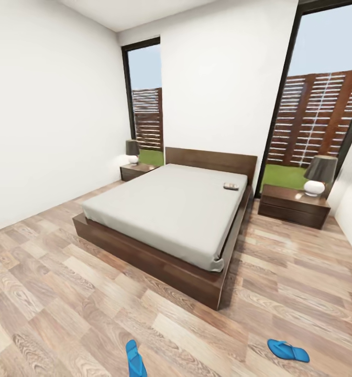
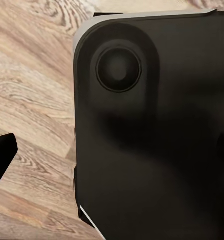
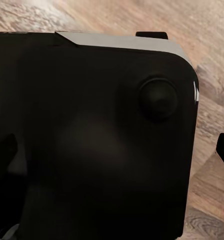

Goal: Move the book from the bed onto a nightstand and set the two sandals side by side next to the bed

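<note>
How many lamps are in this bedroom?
2. One lamp stands on the left nightstand by the far window; the other lamp stands on the right nightstand. Others could be outside the view.

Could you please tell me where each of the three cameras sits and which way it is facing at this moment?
Head view: high on the robot, facing forward and down at the bed, book, two nightstands and both sandals.
Left wrist view: on the left arm, facing down at a dark robot body panel above the floor.
Right wrist view: on the right arm, likewise facing a dark panel.
All views share the wood-plank floor.
</note>
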Controlling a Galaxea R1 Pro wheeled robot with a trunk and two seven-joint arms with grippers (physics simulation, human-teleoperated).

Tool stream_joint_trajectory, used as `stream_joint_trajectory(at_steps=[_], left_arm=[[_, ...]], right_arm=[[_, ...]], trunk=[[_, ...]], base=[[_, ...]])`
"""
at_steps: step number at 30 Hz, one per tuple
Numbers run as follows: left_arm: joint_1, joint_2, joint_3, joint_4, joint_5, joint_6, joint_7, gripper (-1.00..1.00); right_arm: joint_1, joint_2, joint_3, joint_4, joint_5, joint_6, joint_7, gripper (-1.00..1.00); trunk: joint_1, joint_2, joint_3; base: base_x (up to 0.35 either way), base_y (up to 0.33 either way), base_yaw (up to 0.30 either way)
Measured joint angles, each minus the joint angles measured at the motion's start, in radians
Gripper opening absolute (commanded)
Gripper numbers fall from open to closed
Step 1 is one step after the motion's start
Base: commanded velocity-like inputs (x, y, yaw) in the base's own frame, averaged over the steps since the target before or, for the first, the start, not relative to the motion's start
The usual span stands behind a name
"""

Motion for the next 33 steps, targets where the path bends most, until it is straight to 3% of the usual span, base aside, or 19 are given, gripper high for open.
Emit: stream_joint_trajectory(at_steps=[18,33], left_arm=[[0.000,0.000,0.000,0.000,0.000,0.000,0.000,1.00],[0.000,0.000,0.001,0.000,0.000,0.000,0.000,1.00]], right_arm=[[0.000,0.001,0.001,-0.001,0.000,0.000,0.000,1.00],[0.000,0.000,0.001,-0.002,-0.001,0.000,0.000,1.00]], trunk=[[0.000,0.000,0.000],[0.000,0.000,0.000]], base=[[0.128,-0.186,0.233],[0.179,-0.190,0.066]])
